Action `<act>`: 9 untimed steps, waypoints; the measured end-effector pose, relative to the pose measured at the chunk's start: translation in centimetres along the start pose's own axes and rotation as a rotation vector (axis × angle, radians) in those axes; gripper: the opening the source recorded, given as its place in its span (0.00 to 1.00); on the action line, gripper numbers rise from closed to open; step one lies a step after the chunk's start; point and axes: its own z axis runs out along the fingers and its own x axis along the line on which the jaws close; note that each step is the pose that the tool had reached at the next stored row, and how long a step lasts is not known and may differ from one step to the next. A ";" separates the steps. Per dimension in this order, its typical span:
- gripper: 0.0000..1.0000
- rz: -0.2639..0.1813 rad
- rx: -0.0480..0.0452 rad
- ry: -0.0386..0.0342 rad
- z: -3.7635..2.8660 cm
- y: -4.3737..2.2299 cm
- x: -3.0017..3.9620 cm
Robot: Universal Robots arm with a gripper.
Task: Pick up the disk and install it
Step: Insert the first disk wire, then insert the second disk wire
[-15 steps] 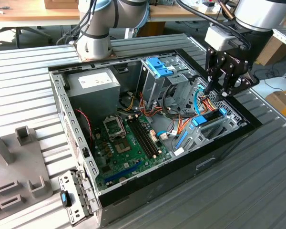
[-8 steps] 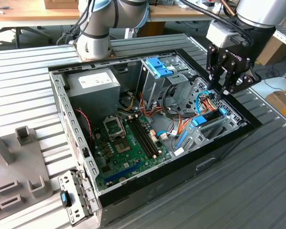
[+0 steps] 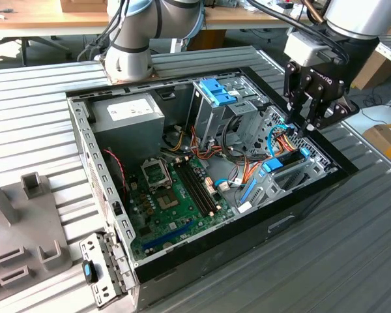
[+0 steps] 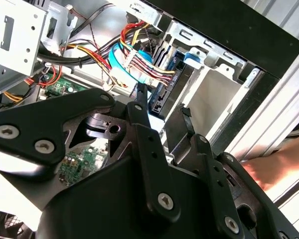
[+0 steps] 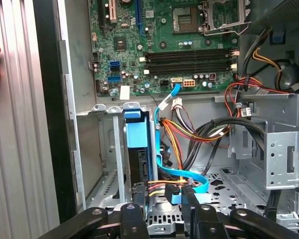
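Presently, notes from the open computer case:

Case: lies on its side on a ribbed metal table, interior facing up; green motherboard on the floor of it, grey power supply toward the far corner.

Gripper: black, hangs over the case's end at the exterior view's right, above the drive bay. Two fingers stand apart with a gap between them — spread, nothing held between them. In both wrist views the tips point down at the bay.

Disk: black drive in a bright blue carrier, seated upright on edge in a grey metal bay slot just below the fingertips. Blue top of the carrier shows in the exterior view and in the second wrist view. Whether the fingers touch it — cannot tell.

Cabling: a bundle of red, yellow and orange wires plus a light-blue flat cable runs beside the disk's end; connector block sits just beside the carrier.

Drive cage: grey, with a light-blue ribbed latch, stands near the case middle, apart from the gripper.

Loose bracket: perforated grey metal with a small blue clip, rests outside the case at the near corner.

Fixture: grey block with upright posts on the table at the exterior view's left.

Person: a hand rests on the table edge by the case.
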 end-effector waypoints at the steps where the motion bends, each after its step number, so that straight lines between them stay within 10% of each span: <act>1: 0.42 0.000 0.0000 -0.0002 0.02 0.00 0.10; 9: 0.42 0.000 0.0000 -0.0001 0.02 -0.01 0.19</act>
